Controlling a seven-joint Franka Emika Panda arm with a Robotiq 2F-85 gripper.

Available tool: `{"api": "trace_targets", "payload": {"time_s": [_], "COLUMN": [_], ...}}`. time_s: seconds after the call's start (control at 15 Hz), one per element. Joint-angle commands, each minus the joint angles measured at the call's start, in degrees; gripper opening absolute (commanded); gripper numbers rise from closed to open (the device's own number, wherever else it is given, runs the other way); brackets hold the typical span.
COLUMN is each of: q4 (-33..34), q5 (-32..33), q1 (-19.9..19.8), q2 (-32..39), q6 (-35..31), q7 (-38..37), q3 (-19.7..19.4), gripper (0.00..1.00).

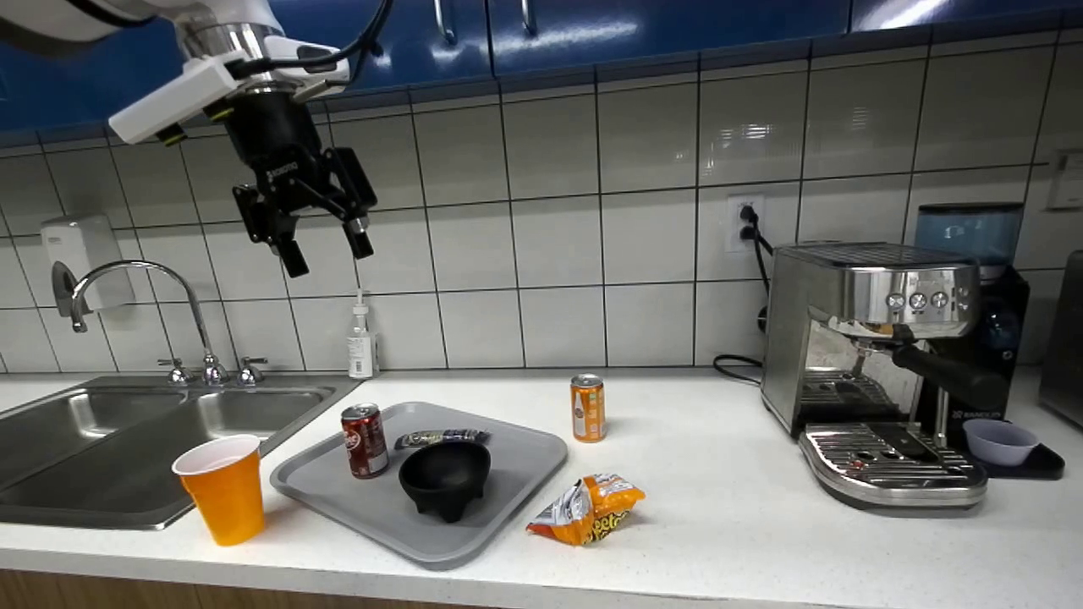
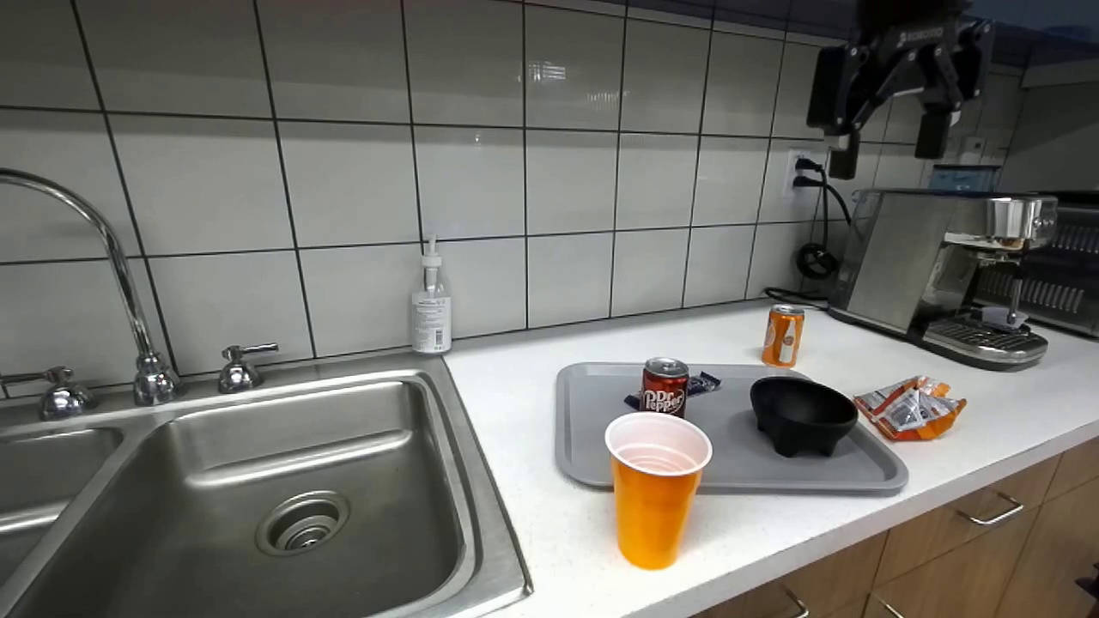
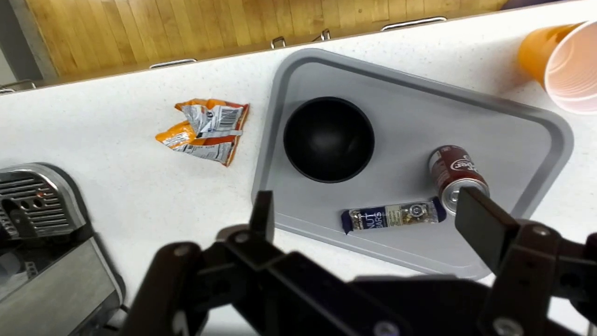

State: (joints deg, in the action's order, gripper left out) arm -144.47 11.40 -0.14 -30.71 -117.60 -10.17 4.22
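High above the counter hangs my gripper, open, with nothing between its fingers. Below it in the wrist view lies a grey tray. On this tray stand a black bowl and a dark red Dr Pepper can, with a wrapped nut bar lying flat near the can. One finger covers part of the can's top in the wrist view. A crumpled orange snack bag rests on the counter beside the tray. In both exterior views an orange can stands upright behind the bag.
An orange cup stands upright near the counter's front edge, between the tray and the steel sink. A soap bottle is by the tiled wall. The espresso machine stands further along the counter. Blue cabinets hang overhead.
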Motion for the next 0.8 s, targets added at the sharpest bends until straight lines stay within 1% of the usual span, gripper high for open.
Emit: {"api": "trace_targets", "payload": {"time_s": [0.0,0.33,0.73], "q4": [-1.06,-1.38,-1.14], "q5": [-1.83,-3.74,-3.77], "q1": [0.71,1.77,2.06], "q2": [2.72,7.55,13.88], "q6": [-4.26,-8.06,-12.48], "q7": [-4.23,-6.74,-8.28], "q3": [2.24,3.91,4.61], "gripper": [1.00,1.00,1.00]}}
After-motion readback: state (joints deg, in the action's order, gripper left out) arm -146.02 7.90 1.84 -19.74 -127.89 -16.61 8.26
